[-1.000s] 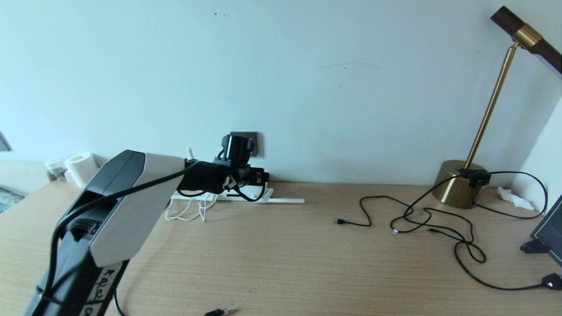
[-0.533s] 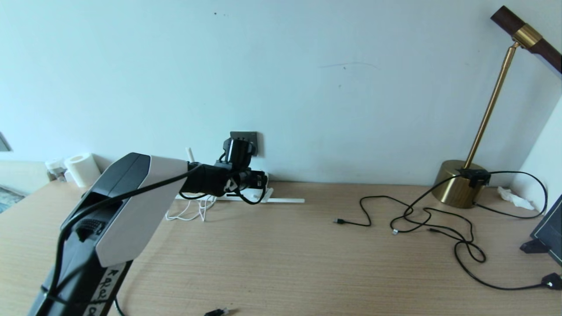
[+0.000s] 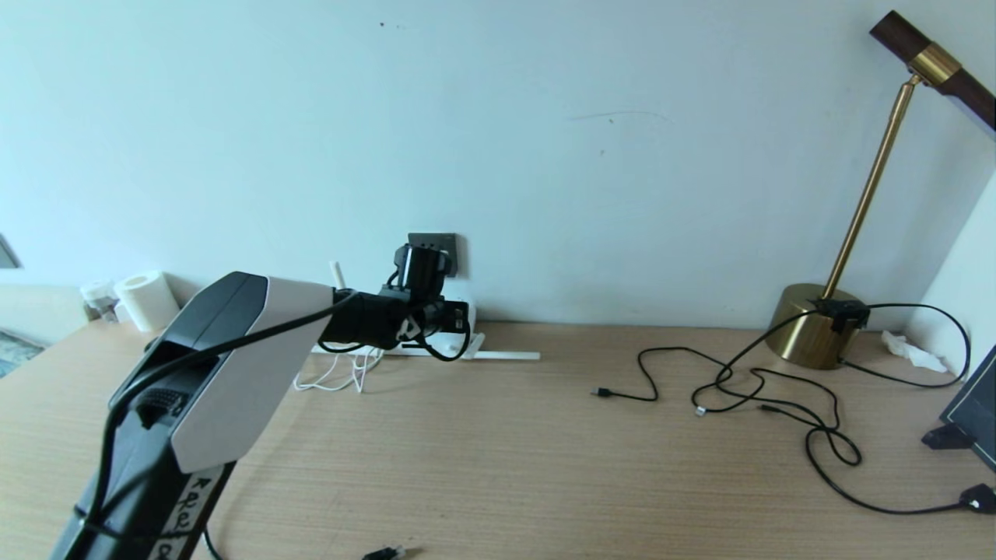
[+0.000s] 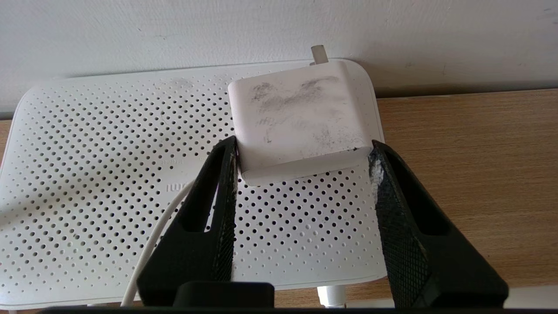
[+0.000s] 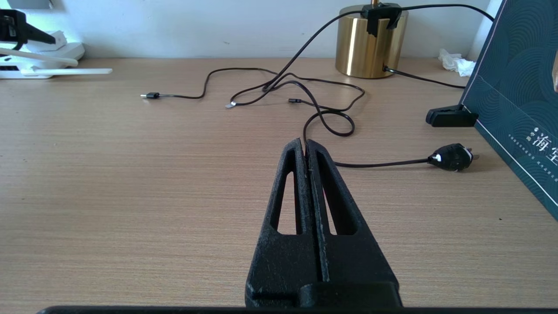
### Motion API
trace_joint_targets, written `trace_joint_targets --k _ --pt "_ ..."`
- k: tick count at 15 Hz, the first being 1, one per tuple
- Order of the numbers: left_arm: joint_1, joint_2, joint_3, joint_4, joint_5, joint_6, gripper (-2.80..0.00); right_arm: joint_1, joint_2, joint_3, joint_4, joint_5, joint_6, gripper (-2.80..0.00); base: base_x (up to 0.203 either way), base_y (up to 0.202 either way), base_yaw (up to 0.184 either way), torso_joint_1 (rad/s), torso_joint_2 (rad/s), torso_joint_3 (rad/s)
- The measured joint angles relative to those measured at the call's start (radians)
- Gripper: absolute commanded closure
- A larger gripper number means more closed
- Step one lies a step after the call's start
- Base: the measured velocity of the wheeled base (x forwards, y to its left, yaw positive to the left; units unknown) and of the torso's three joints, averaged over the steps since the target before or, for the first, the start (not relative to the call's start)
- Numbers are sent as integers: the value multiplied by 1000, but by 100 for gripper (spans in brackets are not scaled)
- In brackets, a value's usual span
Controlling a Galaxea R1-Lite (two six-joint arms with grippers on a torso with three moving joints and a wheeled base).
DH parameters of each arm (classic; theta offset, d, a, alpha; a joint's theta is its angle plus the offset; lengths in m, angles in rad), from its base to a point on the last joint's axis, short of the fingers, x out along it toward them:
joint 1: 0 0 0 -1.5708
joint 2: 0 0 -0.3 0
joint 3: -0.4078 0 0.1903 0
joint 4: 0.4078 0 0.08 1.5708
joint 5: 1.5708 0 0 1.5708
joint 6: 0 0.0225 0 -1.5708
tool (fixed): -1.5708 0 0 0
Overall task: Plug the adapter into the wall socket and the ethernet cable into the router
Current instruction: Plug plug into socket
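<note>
Left tool (image 4: 301, 152) is clamped on the adapter (image 4: 298, 124), held right above the router (image 4: 109, 174) near the wall socket (image 3: 447, 247). Right tool (image 5: 306, 148) is pinched fully together over the surface (image 5: 130, 174), gripping nothing.

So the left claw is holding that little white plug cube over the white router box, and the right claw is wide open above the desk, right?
Not quite. The left claw does grip the white plug cube above the router box, but the right claw is not wide open: the right wrist view shows its two fingers pressed together, holding nothing, above the desk.
</note>
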Motion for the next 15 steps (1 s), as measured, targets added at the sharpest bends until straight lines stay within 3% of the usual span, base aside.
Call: trace_joint_targets --k 3,5,15 --pt "1 -23 43 -2 2 0 0 0 0 0 0 0 0 0 0 0 0 0 0 0" --pt "2 -73 135 -4 -2 0 0 0 0 0 0 0 0 0 0 0 0 0 0 0" --pt "12 -667 1013 -40 -89 37 0 0 0 0 1 0 0 0 0 0 0 0 0 0"
